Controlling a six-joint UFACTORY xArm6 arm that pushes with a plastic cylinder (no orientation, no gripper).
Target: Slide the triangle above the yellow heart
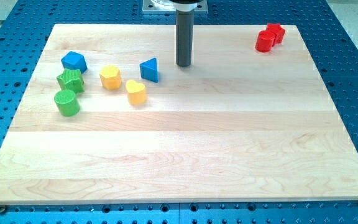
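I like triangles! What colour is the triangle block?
Blue. The triangle shows best in the camera view, just above the yellow heart.

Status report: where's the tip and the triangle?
My tip right of blue triangle, apart. Triangle up-right of yellow heart, close. Nothing between tip and triangle.

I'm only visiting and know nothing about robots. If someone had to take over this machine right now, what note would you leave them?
My tip rests on the board, just to the view's right of the blue triangle, not touching it.
The yellow heart lies below the triangle, slightly to the view's left, with a small gap between them.
Done: the triangle already sits roughly above the heart.
Left: perhaps a small nudge toward the view's left to line it up directly over the heart.
The other blocks stand apart; none blocks the way.
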